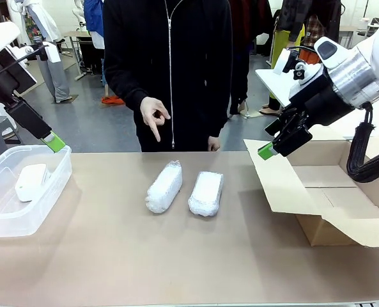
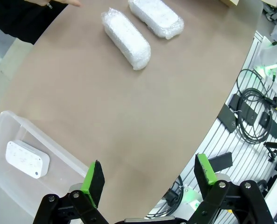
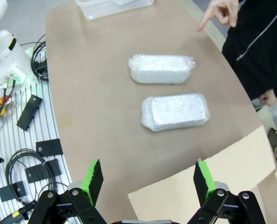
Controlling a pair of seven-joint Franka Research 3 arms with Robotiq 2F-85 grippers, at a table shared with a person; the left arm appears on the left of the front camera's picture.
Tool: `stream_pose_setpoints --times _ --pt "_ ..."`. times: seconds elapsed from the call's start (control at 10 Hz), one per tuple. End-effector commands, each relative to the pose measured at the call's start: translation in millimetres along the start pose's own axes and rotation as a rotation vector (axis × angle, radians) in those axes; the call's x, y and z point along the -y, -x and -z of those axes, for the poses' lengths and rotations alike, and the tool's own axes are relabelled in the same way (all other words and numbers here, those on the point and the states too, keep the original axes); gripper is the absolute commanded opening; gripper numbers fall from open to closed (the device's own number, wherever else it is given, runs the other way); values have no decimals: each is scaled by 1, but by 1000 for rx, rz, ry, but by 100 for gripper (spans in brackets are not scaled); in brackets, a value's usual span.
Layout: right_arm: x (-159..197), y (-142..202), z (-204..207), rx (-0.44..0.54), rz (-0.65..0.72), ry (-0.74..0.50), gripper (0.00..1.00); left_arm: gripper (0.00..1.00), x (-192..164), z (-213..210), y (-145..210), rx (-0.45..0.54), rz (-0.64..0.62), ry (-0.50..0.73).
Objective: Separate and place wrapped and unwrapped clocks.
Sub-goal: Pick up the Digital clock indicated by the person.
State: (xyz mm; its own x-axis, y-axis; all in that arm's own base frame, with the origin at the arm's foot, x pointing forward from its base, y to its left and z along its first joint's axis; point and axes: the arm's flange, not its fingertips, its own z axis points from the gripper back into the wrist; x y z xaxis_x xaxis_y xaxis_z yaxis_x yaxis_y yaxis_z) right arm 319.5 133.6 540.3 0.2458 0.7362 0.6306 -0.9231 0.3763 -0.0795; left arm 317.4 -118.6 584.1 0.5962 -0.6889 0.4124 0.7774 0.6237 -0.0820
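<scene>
The bare clock [image 1: 30,182] already lies in the clear tub [image 1: 4,220] at the robot's left end of the counter [image 1: 112,256]. So I'd say the work left is the two bundles in the middle. The left wrapped clock [image 1: 164,187] and the right wrapped clock [image 1: 206,192] lie side by side, near each other but apart, with the open cardboard box [image 1: 342,211] off to the right. The person's hand [image 1: 154,115] points down, seemingly at the left one. Both sets of jaws hang released, spread wide with nothing in them, the left jaws by the tub and the right jaws over the box flap. To do this well, I'd bring the jaws straight down across a bundle's narrow width. The pads should seat low on the sides, since bubble wrap likely squashes and slips. Then lift high enough to clear that raised flap.
</scene>
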Motion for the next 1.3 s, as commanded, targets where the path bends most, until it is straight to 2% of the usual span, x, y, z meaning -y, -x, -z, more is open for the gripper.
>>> stream_pose_setpoints --times 0.0,1.2 --pt "1 1 2 15 2 -21 100 100 1 -1 0 9 1 -6" --pt "1 1 2 15 2 -21 100 100 1 -1 0 9 1 -6"
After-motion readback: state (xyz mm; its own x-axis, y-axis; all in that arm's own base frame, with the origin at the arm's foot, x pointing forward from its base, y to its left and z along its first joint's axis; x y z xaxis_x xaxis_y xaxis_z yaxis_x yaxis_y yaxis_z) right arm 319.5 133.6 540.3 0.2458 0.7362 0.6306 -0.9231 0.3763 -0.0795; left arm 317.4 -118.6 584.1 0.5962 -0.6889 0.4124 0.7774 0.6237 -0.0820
